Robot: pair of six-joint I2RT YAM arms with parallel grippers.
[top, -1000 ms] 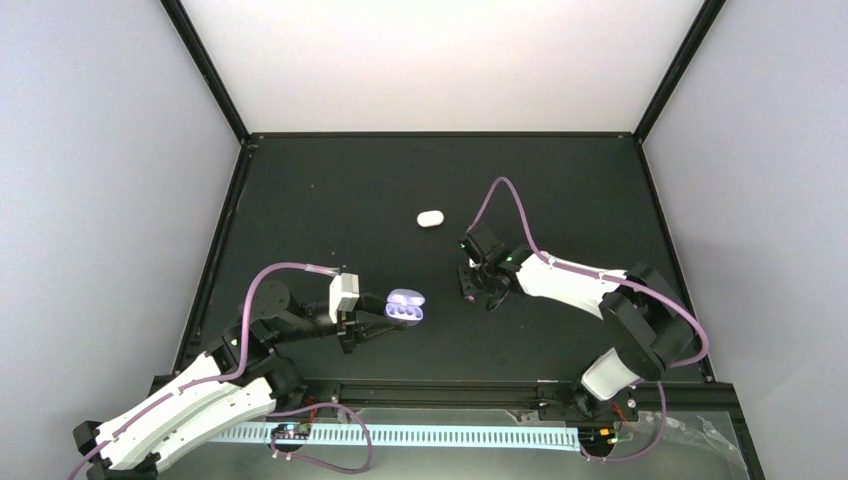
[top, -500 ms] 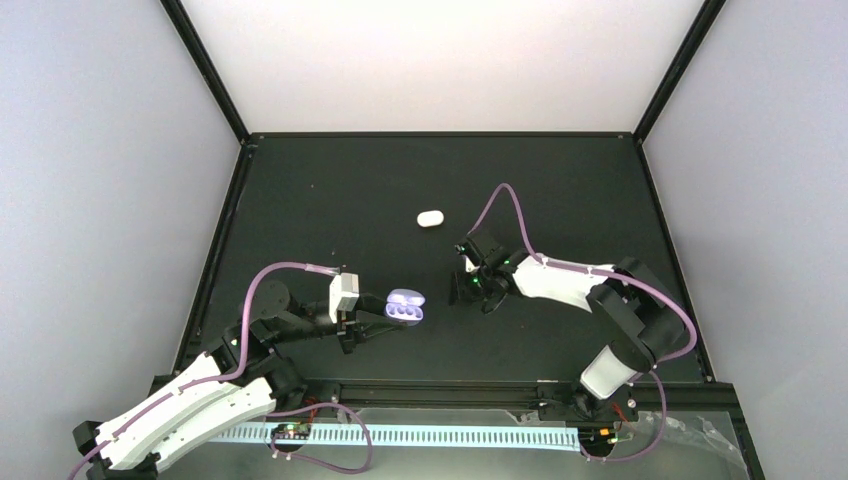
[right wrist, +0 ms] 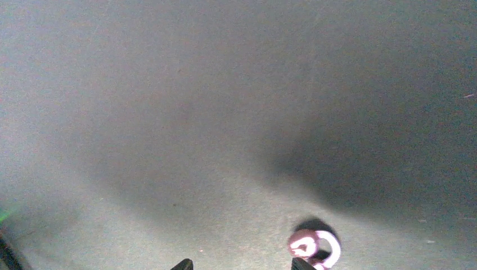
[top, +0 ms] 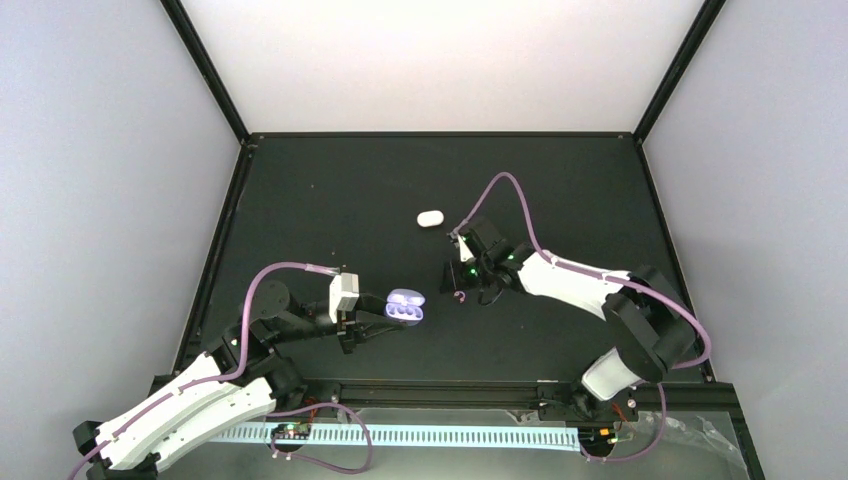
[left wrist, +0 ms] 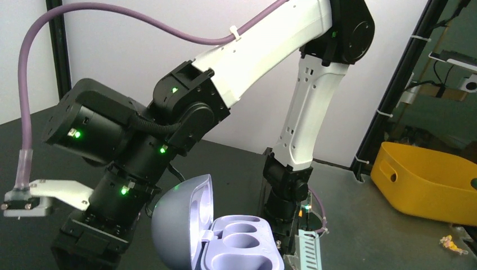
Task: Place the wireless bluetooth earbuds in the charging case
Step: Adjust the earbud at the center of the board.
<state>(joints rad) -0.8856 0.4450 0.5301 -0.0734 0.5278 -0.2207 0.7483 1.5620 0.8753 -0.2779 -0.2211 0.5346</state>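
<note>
Landmark: the purple charging case (top: pixel 405 307) stands with its lid swung open, left of centre on the black table (top: pixel 330 200) and toward its near edge in the overhead view.
Left gripper: the left gripper (top: pixel 383 318) is closed tight on the left end of the case; in the left wrist view the case fills the bottom, domed lid raised on the left, three moulded wells facing up.
Case height: whether the case rests on the table or is held just clear of it cannot be told.
Earbud: one purple earbud (right wrist: pixel 312 247), a tiny curl with a pale ring, lies on the table to the right of the case, near it yet clearly apart, throwing a small dark shadow.
Right gripper: the right gripper (right wrist: pixel 240 263) hangs low over the table just right of the case, jaws partly apart with bare tabletop between them and nothing in their grasp; the earbud lies just outside one jaw tip, and whether it touches that tip cannot be told.
White case: a small white oval case (top: pixel 431 218) lies beyond the purple case, farther from the table's near edge and slightly right, well apart from both grippers.
Backdrop: a yellow bin (left wrist: pixel 433 180) sits off the table, past the case on the right of the left wrist view.
</note>
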